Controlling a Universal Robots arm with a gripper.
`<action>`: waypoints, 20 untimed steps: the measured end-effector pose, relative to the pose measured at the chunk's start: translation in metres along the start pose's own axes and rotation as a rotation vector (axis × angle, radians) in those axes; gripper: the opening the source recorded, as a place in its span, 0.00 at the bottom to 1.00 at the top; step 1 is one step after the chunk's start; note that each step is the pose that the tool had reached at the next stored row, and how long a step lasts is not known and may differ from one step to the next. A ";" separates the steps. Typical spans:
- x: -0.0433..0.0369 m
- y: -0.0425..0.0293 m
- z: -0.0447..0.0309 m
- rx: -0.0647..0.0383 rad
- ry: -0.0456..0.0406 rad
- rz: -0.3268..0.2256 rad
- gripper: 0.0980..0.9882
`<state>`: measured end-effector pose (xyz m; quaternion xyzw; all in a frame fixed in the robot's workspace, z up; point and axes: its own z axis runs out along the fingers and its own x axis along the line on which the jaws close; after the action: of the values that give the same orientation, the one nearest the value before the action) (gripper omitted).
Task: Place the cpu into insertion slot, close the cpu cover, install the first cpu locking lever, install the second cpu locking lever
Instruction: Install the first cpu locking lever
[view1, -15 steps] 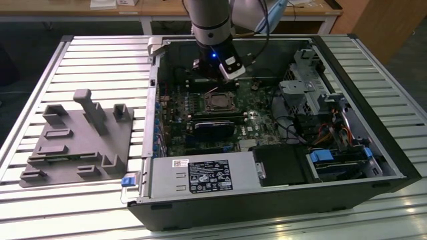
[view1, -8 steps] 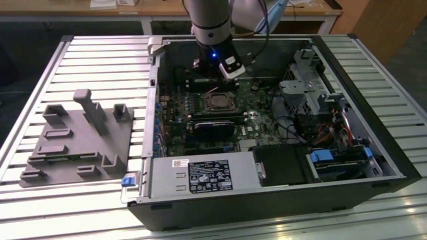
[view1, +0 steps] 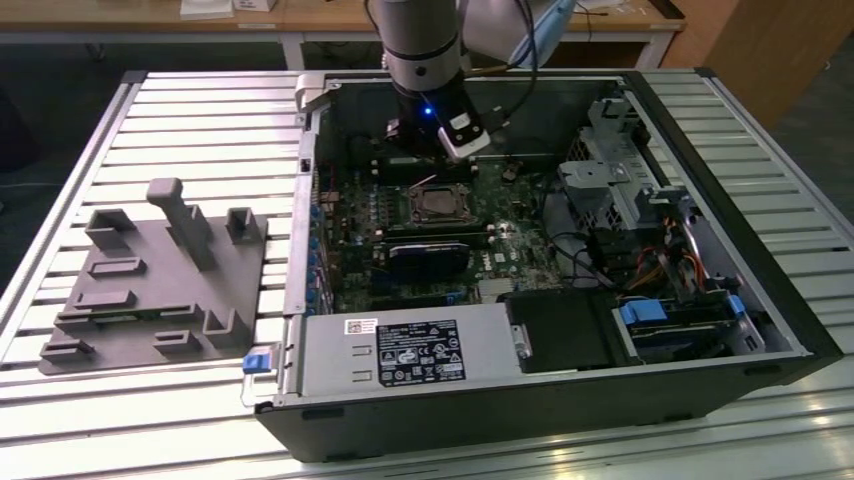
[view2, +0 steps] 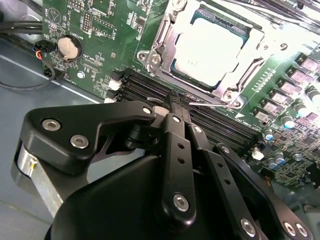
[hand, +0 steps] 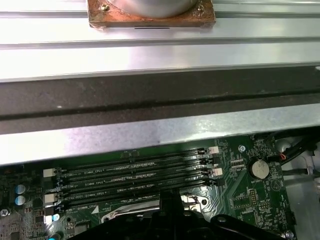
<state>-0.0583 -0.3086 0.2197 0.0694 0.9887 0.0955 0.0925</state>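
A: Looking for the cpu?

B: Seated flat in the insertion slot, with the cpu cover lying down over its edges, seemingly to hold it pressed in place.

A: And the tool?

B: Drawn almost fully together, apparently pinching the thin locking lever just beside the cover, above the memory slots. Closed that narrowly, most likely, because so slim a wire allows nothing wider.

The cpu had a dull silver-grey top, framed by the shiny silvery cpu cover, on a green motherboard with black memory slots. The gripper was matte black; the bench was pale silver, striped with ribs.
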 end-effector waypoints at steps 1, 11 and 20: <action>0.0000 0.0000 0.0001 0.000 -0.0001 0.000 0.01; 0.0004 -0.0004 0.0021 0.004 -0.0270 0.034 0.01; 0.0013 -0.0006 0.0042 0.024 -0.0557 0.146 0.01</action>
<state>-0.0588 -0.3083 0.2153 0.1449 0.9791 0.0882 0.1120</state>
